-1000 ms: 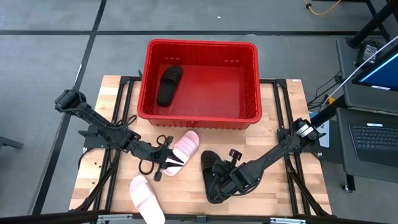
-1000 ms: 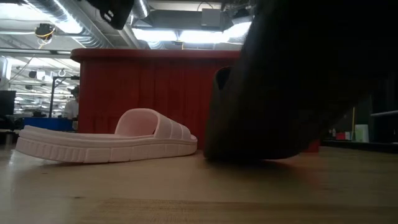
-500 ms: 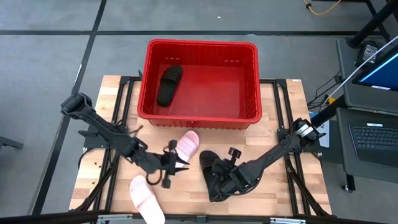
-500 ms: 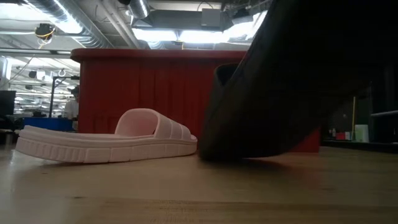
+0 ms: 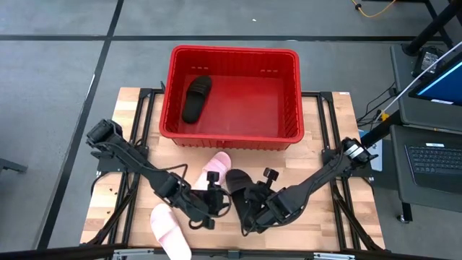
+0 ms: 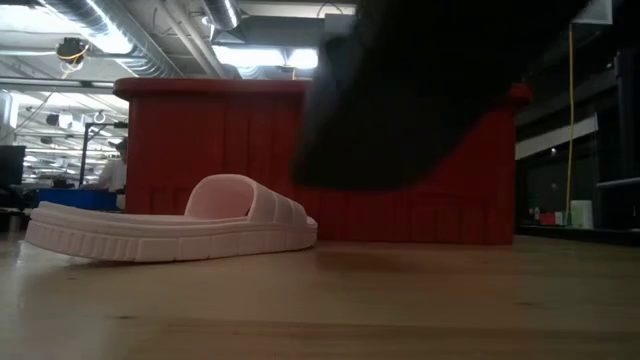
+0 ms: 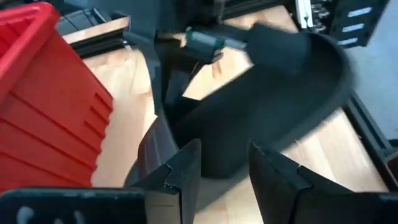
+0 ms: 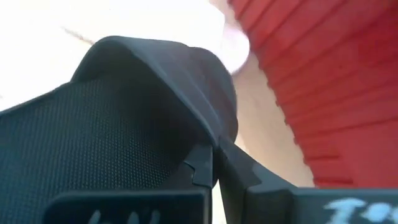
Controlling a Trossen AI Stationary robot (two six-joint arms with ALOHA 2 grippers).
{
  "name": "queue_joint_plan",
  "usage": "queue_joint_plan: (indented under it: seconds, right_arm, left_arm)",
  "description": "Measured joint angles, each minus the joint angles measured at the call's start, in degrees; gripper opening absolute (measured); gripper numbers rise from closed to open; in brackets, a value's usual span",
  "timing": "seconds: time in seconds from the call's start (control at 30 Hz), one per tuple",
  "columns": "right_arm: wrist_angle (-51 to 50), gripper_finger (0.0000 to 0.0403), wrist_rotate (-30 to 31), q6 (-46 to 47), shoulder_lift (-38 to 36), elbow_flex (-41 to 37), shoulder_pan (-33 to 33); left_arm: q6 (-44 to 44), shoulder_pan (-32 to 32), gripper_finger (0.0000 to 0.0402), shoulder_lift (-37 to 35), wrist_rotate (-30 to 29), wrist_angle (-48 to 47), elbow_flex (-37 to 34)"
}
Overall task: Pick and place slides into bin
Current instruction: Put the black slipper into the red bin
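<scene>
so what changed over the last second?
The right gripper, shut on the black rubber slide, lifted it off the wooden table. The left gripper left the pale pink foam slide and swung toward the black one, opening. The red plastic bin, its slide and both pink slides stayed put.

A wooden table (image 5: 339,115) stands on grey floor (image 5: 58,65), a laptop (image 5: 433,160) just beside it.

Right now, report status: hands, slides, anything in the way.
Right hand shut on black slide, lifted off table. Left hand open beside it. One black slide in bin; nothing blocks path.
</scene>
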Motion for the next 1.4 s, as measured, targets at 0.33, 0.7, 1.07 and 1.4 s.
queue_joint_plan:
  seconds: [0.33,0.7,1.07,1.4]
  right_arm:
    - [-0.08,0.0012,3.56,-2.78,-0.06,1.89,0.21]
    - [1.15,0.0012,5.57,-5.03,-0.06,1.86,0.21]
    - [0.92,0.0012,7.47,-7.57,-0.06,1.88,-0.01]
    - [1.52,0.0012,7.66,-8.97,-0.05,1.91,-0.3]
  left_arm:
    - [2.72,0.45,0.0137,1.94,-7.27,-0.72,3.8]
    - [1.14,4.91,0.0135,2.78,-5.82,-2.69,3.76]
    - [1.27,6.45,0.0134,3.93,-0.81,-3.03,3.74]
    - [-0.19,7.62,0.0131,3.86,-1.1,-6.07,3.75]
